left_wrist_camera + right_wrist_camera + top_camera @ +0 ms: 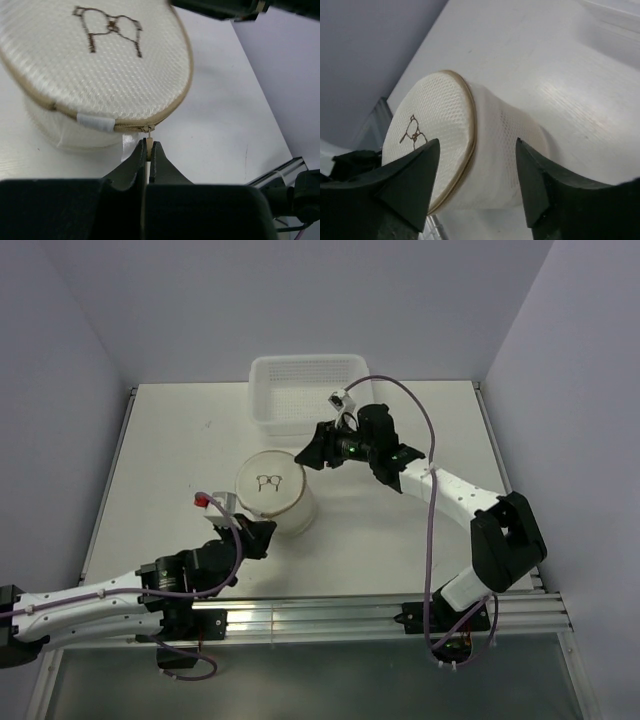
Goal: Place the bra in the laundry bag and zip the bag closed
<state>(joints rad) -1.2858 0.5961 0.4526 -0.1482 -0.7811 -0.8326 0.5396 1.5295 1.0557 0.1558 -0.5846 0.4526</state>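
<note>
A white desk [400, 540] is lying between pale, bare walls, with both arms reaching in from its near edge. Coming from the near left corner, the left pincer [149, 145] is pressing its jaws together on the zipper pull [148, 131], right at the near side of the laundry bag [275, 490].

The bag is sitting upright near the middle of the desk. Its lid [100, 65] is lying flat all round the rim, and neither wrist view is showing a gap there. The bra is not showing anywhere on the desk, and no yellow is coming through the mesh. It is most likely resting inside the bag already, so the placing step is looking done.

What is remaining is the zip. How much of the seam is left to run cannot be told, though it is looking like the last stretch.

Further right, the right pincer [477, 143] is hanging wide open just beside the bag's far right side, gripping nothing. A white basket [310, 360] is standing at the far edge.
</note>
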